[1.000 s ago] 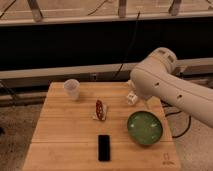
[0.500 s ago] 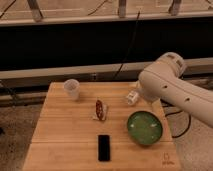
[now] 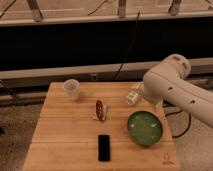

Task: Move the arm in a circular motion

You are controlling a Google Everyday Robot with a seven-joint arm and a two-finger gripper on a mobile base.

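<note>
The gripper is mostly hidden behind the arm in this camera view, but its jaws stand wide open, a finger showing on either side. The arm [image 3: 170,92], glossy white and dotted with small dark marks, enters from the frame's edge at 4 o'clock. It rises as one thick tube toward 11 o'clock and ends in a bulbous joint above the desk's [image 3: 60,135] corner at 2 o'clock. A rounded cap sits on the joint's 1 o'clock side. Against the frames from a second and half a second ago, the joint has drifted toward 3 o'clock and a little lower. More of the desk's back edge is now bare, and nothing on the desk has shifted. One gripper finger shows just beside the arm's 9 o'clock edge. A green bowl [image 3: 144,128] sits under the arm at the desk's 4 o'clock. A black phone [image 3: 104,147] lies flat at 6 o'clock. A red-brown wrapped snack [image 3: 100,109] rests near the centre, and a white cup [image 3: 72,89] stands upright at 10 o'clock, well apart from the arm.
</note>
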